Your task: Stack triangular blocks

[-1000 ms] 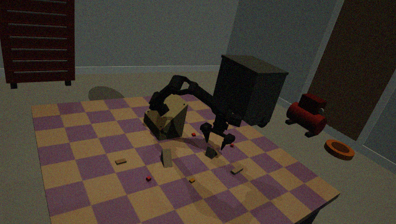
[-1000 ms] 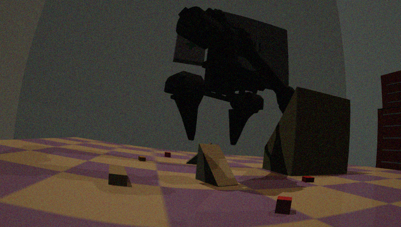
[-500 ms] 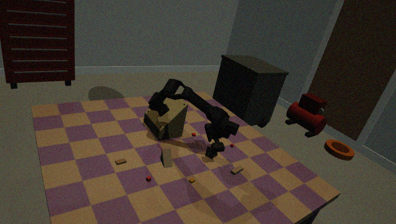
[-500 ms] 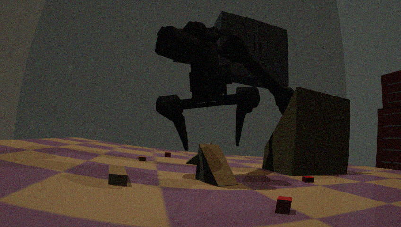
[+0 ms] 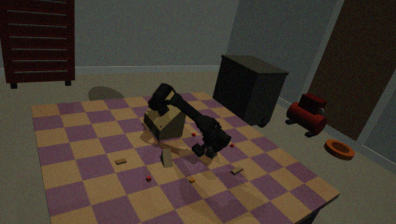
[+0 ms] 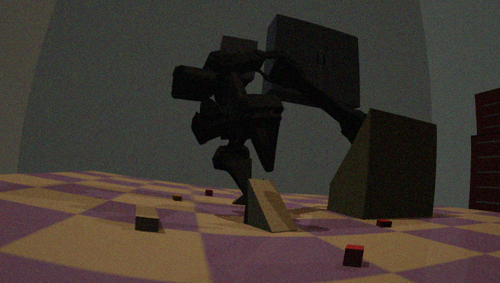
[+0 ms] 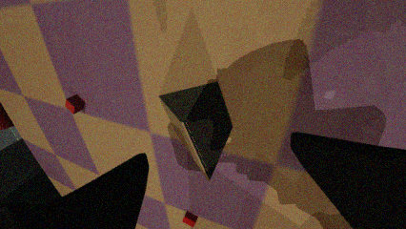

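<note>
Second triangular block hidden behind the gripper (image 5: 205, 151) in the top view. Fingers cut off by the wrist picture's lower edge. Arm's base masked by the tan pedestal (image 6: 385, 168). Small red cubes (image 5: 148, 178) too small for detail.

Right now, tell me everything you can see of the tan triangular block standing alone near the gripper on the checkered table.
The tan triangular block is a plain, matte wedge, wood-like in colour. It rests flat on the purple-and-tan checkered table, with one tall face upright and shaded and its sloped face lit. The open gripper hangs close by but apart from it; only the table touches it.
</note>
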Motion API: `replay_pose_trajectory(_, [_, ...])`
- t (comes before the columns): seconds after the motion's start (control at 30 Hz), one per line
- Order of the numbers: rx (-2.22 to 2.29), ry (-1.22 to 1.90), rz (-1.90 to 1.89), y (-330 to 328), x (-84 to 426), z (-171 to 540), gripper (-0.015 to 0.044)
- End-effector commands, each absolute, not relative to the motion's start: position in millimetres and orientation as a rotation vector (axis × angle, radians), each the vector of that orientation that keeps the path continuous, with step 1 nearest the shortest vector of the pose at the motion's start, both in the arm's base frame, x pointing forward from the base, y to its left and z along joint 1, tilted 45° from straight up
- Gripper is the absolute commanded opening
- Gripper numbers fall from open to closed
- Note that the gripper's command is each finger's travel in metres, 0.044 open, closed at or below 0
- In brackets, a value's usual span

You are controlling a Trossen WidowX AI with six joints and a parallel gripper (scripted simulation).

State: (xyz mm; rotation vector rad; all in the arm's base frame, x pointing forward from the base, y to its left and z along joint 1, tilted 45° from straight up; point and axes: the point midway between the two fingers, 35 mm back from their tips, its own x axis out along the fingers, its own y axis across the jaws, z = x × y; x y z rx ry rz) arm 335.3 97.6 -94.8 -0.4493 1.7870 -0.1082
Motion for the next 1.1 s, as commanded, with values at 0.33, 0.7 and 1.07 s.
replay_pose_trajectory(0.33, [0.796, 1.612, -1.036, 77, 356, -56, 0.0440])
replay_pose_trajectory(0.7, [0.796, 1.612, -1.036, 77, 356, -56, 0.0440])
replay_pose_trajectory(1.07, [0.796, 1.612, -1.036, 77, 354, -70, 0.0440])
